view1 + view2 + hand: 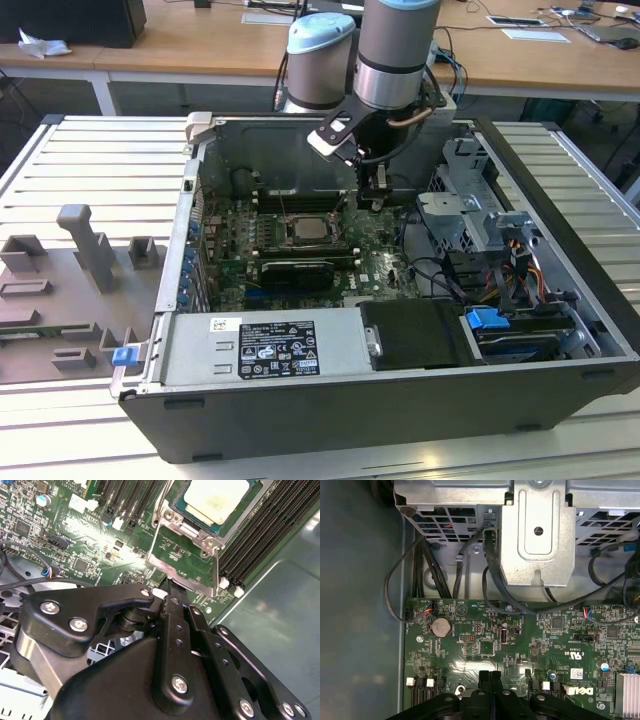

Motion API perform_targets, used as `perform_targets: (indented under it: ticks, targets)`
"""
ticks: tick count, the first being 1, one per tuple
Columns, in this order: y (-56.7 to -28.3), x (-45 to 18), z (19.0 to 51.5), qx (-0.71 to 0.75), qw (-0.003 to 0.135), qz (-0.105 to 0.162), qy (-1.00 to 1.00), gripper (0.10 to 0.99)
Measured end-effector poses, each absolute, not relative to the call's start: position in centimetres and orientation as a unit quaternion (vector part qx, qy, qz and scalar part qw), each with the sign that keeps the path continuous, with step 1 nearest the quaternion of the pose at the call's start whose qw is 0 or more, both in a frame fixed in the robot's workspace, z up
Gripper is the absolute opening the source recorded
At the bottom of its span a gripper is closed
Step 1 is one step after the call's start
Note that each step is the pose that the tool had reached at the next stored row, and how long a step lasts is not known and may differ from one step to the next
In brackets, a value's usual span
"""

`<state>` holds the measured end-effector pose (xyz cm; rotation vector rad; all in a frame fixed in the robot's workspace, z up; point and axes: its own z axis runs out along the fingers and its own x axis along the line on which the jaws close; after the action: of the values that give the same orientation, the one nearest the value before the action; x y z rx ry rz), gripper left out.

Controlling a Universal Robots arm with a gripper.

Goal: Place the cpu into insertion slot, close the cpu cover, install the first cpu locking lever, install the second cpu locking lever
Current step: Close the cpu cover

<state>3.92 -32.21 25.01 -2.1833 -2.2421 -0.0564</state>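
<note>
We see a slatted metal desk (90, 165) in a room with wooden tables (200, 45) behind it. Starting at the exterior view's left, grey moulded blocks (85, 245) lie on the desk, with a small blue clip (124, 355) just beside the corner of the computer case (300, 420). The case lies on its side, open upward, its walls forming a rim on every side. Along the near wall sits a grey labelled box (270, 350), and past it the green board (385, 262) lies flat on the case floor. The cpu (305, 228) sits in the insertion slot (330, 240) near the middle of the board, its pale top facing up. In the second wrist view the chip (216, 497) is next to the silvery cpu cover (190, 527), which stands open, with long dark memory slots (260, 535) beside it. Just to the exterior view's right of the slot, the tool (374, 205) hangs low over the board. In both wrist views its fingers (172, 615) (490, 680) are pressed together, and we can make out nothing between them. Their tip (169, 586) is at the edge of the metal frame; we cannot tell whether it touches. Further right, a metal drive cage (465, 215) and loose cables (520, 270) crowd the space, leaving the tool a narrow gap between slot and cage.
</note>
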Motion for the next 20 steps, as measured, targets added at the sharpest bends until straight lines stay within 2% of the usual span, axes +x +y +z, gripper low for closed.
perform_targets:
  ticks: [20]
  targets:
    - [-32.2,1.5,24.9,-0.698,0.006,-0.018,-0.716,0.106]
